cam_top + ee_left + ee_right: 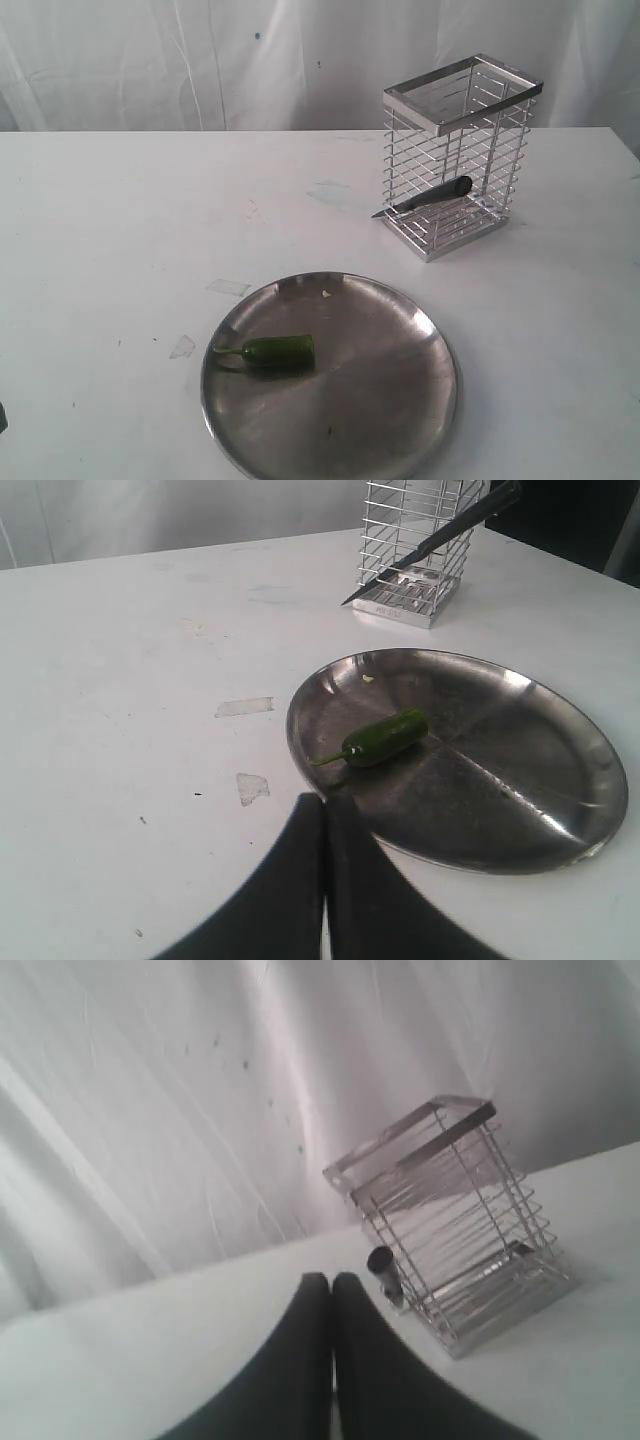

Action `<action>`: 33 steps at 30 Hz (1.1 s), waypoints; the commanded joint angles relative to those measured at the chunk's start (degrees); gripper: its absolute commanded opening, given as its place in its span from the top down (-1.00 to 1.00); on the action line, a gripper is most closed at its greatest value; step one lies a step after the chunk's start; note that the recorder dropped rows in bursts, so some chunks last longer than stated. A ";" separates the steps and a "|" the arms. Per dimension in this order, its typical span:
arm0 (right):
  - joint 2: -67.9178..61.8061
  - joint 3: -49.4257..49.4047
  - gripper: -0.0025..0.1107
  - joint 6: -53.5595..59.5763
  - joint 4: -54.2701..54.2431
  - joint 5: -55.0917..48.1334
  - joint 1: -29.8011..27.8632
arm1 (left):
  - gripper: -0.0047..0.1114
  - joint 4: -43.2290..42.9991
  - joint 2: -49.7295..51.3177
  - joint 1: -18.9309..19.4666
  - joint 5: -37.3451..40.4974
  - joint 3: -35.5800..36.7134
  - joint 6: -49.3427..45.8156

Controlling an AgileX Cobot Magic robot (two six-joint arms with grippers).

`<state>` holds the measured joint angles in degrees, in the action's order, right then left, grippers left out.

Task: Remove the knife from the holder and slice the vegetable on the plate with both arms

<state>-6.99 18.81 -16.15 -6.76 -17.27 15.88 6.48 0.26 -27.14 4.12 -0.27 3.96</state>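
Observation:
The green vegetable (pixel 277 352) lies on the left part of the round silver plate (pixel 385 400), stem pointing left. Behind it stands the wire holder (pixel 465 120), and the dark knife (pixel 425 198) rests slanted inside it, its tip poking out through the bars on the left. Neither gripper shows in the exterior view. In the left wrist view my left gripper (pixel 325 802) is shut and empty, just short of the plate (pixel 520 780) rim, with the vegetable (pixel 385 737) beyond it. My right gripper (pixel 332 1280) is shut and empty, a short way from the holder (pixel 455 1230) and the knife's handle end (pixel 381 1260).
The white table (pixel 120 220) carries two clear tape scraps (pixel 228 287) (pixel 182 347) left of the plate. A white curtain (pixel 200 60) hangs behind the table. The table's back edge runs close beside the holder.

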 commanded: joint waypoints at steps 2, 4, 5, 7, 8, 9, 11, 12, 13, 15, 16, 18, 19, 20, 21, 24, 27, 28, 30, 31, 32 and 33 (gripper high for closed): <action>-13.99 13.86 0.95 13.32 -1.23 -16.91 3.02 | 0.92 0.56 -0.26 0.21 0.20 0.27 0.08; -20.16 18.20 0.91 14.67 -1.42 -20.00 3.02 | 0.92 0.56 -0.26 0.21 0.20 0.27 0.08; -23.14 19.82 0.85 14.67 -1.51 -20.76 3.02 | 0.92 0.56 -0.26 0.21 0.20 0.27 0.08; -29.03 23.24 0.67 14.67 -1.57 -20.79 3.02 | 0.92 0.56 -0.26 0.21 0.20 0.27 0.08; -31.32 24.69 0.57 14.67 -1.57 -20.14 3.02 | 0.92 0.56 -0.26 0.21 0.20 0.27 0.08; -34.15 26.08 0.44 14.67 -1.57 -19.15 3.02 | 0.92 0.56 -0.26 0.21 0.20 0.27 0.08; -39.39 28.28 0.19 13.28 -2.31 -17.29 3.02 | 0.92 0.56 -0.26 0.21 0.20 0.27 0.08; -42.44 29.75 0.06 12.17 -3.28 -17.18 3.02 | 0.92 0.56 -0.26 0.21 0.20 0.27 0.08; -45.47 31.13 -0.05 11.64 -3.87 -17.18 3.02 | 0.92 0.56 -0.26 0.21 0.20 0.27 0.08; -51.36 33.18 -0.15 8.33 -3.98 -16.90 3.02 | 0.92 0.56 -0.26 0.21 0.20 0.27 0.08; -54.21 34.19 -0.14 6.66 -3.98 -16.45 3.02 | 0.92 0.56 -0.26 0.21 0.20 0.27 0.08; -59.16 36.37 -0.14 4.38 -3.98 -16.16 2.88 | 0.92 0.56 -0.26 0.21 0.20 0.27 0.08; -61.66 37.27 -0.14 3.55 -3.85 -16.16 2.76 | 0.92 0.56 -0.26 0.21 0.20 0.27 0.08; -63.53 37.87 -0.14 2.49 -3.96 -16.16 2.76 | 0.92 0.56 -0.26 0.21 0.20 0.27 0.08; -65.82 38.56 -0.14 1.79 -4.07 -16.06 2.76 | 0.92 0.56 -0.26 0.21 0.20 0.27 0.08; -73.31 40.87 -0.14 -1.33 -4.30 -14.24 2.76 | 0.92 0.56 -0.26 0.21 0.20 0.27 0.08; -77.85 42.85 -0.14 -5.35 -4.18 -9.59 2.76 | 0.92 0.56 -0.26 0.21 0.20 0.27 0.08; -78.67 43.12 -0.14 -5.76 -4.18 -9.33 2.76 | 0.92 0.56 -0.26 0.21 0.20 0.27 0.08; -80.92 44.05 -0.14 -6.90 -3.95 -9.06 2.26 | 0.92 0.56 -0.26 0.21 0.20 0.27 0.08; -81.84 44.57 -0.14 -7.18 -3.95 -8.74 1.79 | 0.92 0.56 -0.26 0.21 0.20 0.27 0.08; -82.33 44.83 -0.14 -7.18 -3.95 -8.74 1.64 | 0.92 0.56 -0.26 0.21 0.20 0.27 0.08; -82.70 45.37 -0.14 -7.18 -3.95 -8.74 1.27 | 0.92 0.56 -0.26 0.21 0.20 0.27 0.08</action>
<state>-89.10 63.24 -22.90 -11.16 -26.77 18.01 6.48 0.26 -27.14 4.12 -0.27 3.96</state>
